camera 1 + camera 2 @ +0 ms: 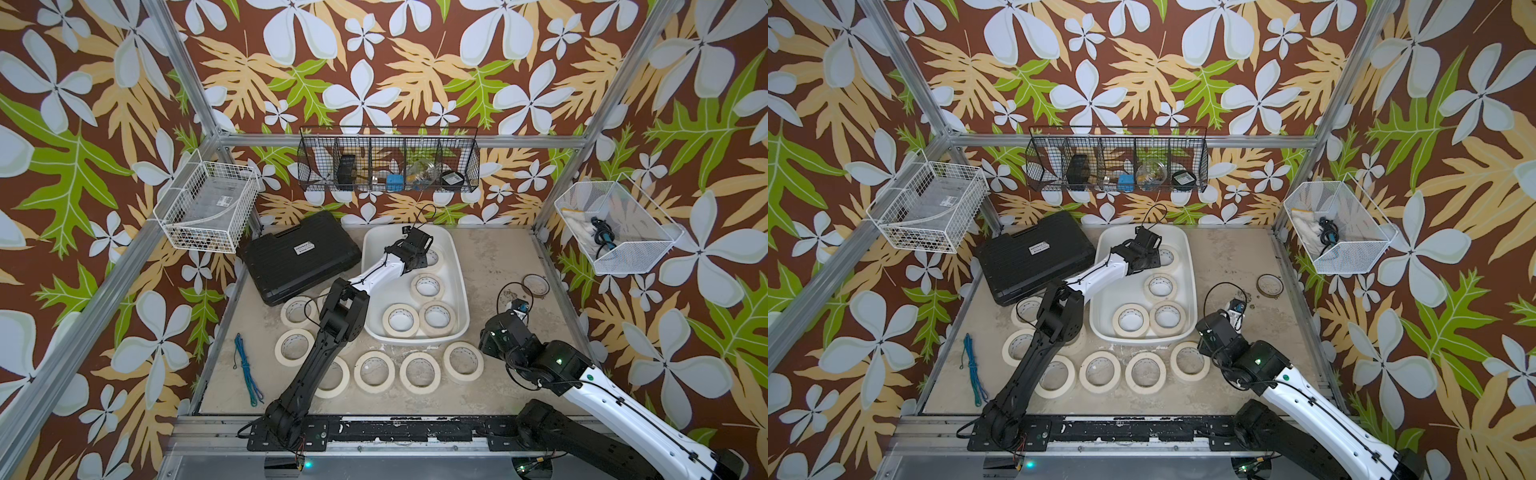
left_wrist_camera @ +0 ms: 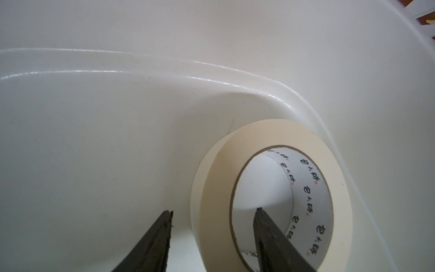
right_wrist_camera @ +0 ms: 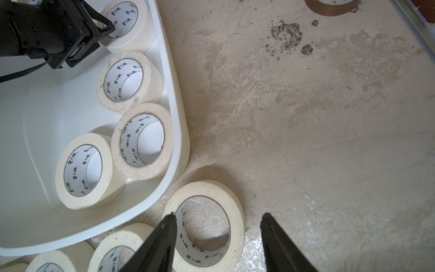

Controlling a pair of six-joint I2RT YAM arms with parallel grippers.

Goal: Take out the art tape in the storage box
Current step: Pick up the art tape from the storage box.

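Art tape lies flat by the storage box wall, so the left gripper straddles its ring — half-open, unclamped — while the right gripper hangs open, empty.

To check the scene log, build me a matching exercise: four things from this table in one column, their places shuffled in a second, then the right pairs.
Things
1. black case
2. blue cord
3. brownish flat ring
4. left hand

Places
A. far right part of the table
B. inside the storage box, straddling the wall of an art tape roll
C. near the table's left edge, towards the robot
D. far left on the table, beside the storage box

Pairs: 1-D, 2-C, 3-A, 4-B
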